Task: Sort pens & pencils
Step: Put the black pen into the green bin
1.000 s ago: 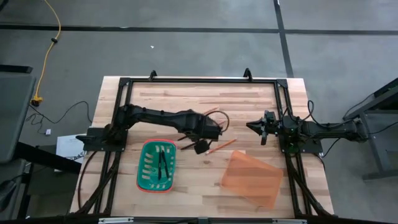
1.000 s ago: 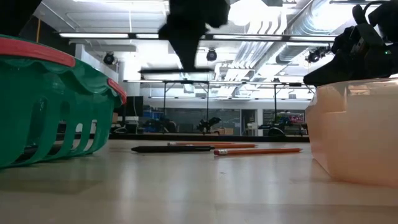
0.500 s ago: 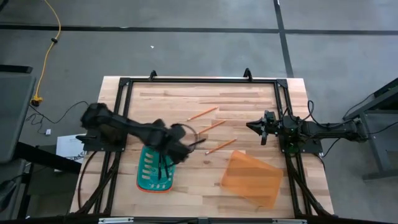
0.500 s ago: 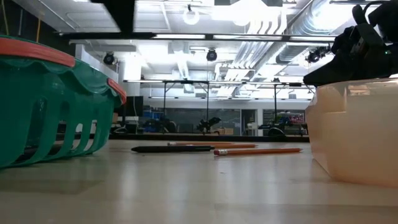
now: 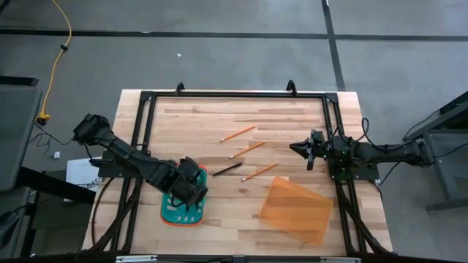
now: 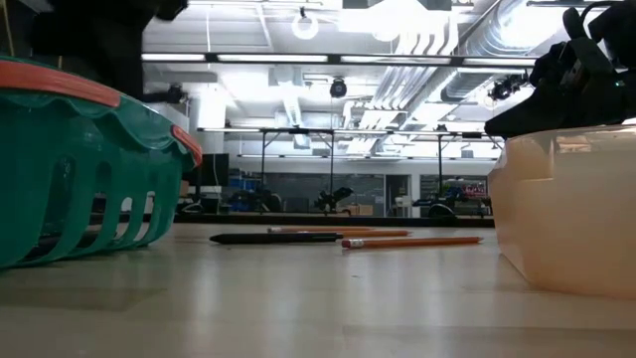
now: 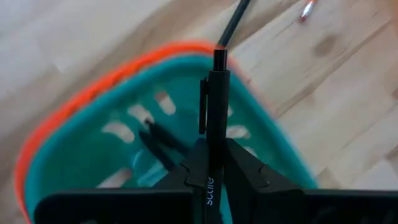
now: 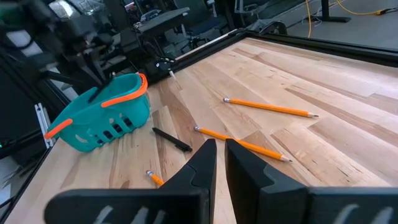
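My left gripper [image 5: 187,187] hangs over the teal basket with the orange rim [image 5: 172,213] and is shut on a dark pen [image 7: 214,93]. More dark pen shapes [image 7: 160,140] lie on the basket's floor. Another pen [image 5: 228,169] lies flat on the wood beside three orange-yellow pencils [image 5: 238,134], [image 5: 248,149], [image 5: 259,172]. In the low view that pen [image 6: 273,238] and a pencil [image 6: 412,241] lie beyond the basket [image 6: 89,169]. My right gripper [image 5: 301,150] waits shut at the table's right side, its fingers [image 8: 208,158] pointing toward the pencils. My left gripper pinches the pen's barrel [image 7: 213,127] between its two fingers, coming from above. The clip end [image 7: 219,59] sticks out past the fingertips. The pen is lifted clear and hangs over the basket's inside.
A translucent orange container [image 5: 296,210] sits near the table's right near corner and shows large in the low view [image 6: 566,209]. A black frame [image 5: 234,94] runs along the table's edges. Bare wood lies between the basket and the container.
My left gripper has swung from beside the pencils in the table's middle toward the left and near edge, ending over the basket. The pen on the table and the three pencils have stayed in place.
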Tool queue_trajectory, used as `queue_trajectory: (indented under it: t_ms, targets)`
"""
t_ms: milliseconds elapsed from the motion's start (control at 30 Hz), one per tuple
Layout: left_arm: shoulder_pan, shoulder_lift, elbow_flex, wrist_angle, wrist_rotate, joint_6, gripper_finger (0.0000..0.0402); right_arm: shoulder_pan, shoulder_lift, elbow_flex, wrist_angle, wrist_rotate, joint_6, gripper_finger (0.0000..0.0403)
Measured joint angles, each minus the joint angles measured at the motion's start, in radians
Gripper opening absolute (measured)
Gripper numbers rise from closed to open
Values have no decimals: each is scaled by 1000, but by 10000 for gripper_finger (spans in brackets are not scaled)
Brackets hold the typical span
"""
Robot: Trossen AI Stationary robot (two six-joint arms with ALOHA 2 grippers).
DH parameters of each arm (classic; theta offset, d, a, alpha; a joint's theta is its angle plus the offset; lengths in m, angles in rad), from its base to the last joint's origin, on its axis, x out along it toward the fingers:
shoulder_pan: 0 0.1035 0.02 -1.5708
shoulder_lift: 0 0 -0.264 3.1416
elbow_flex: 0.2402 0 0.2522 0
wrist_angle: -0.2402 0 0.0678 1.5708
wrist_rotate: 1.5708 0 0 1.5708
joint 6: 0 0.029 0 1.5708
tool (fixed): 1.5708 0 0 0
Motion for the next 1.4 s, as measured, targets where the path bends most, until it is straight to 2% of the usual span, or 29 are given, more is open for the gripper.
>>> queue_trajectory:
  t_ms: [367, 600, 700, 833, 933, 1033, 1200, 1400]
  targets:
    - [-16, 0, -213, 205, 107, -111, 21, 0, 0, 0, 0, 0, 0, 25]
    - [-16, 0, -244, 202, 143, -122, 22, 0, 0, 0, 0, 0, 0, 25]
    - [-16, 0, -244, 198, 143, -122, 38, 0, 0, 0, 0, 0, 0, 25]
    - [-16, 0, -241, 193, 143, -121, 88, 0, 0, 0, 0, 0, 0, 25]
    - [-11, 0, -191, 118, 144, -98, 122, 0, 0, 0, 0, 0, 0, 25]
    - [13, 0, -82, -26, 132, -47, 137, 0, 0, 0, 0, 0, 0, 25]
    - [72, 0, 123, -185, 60, 41, 128, 0, 0, 0, 0, 0, 0, 25]
    - [171, 15, 213, -122, 43, 173, 105, 0, 0, 0, 0, 0, 0, 25]
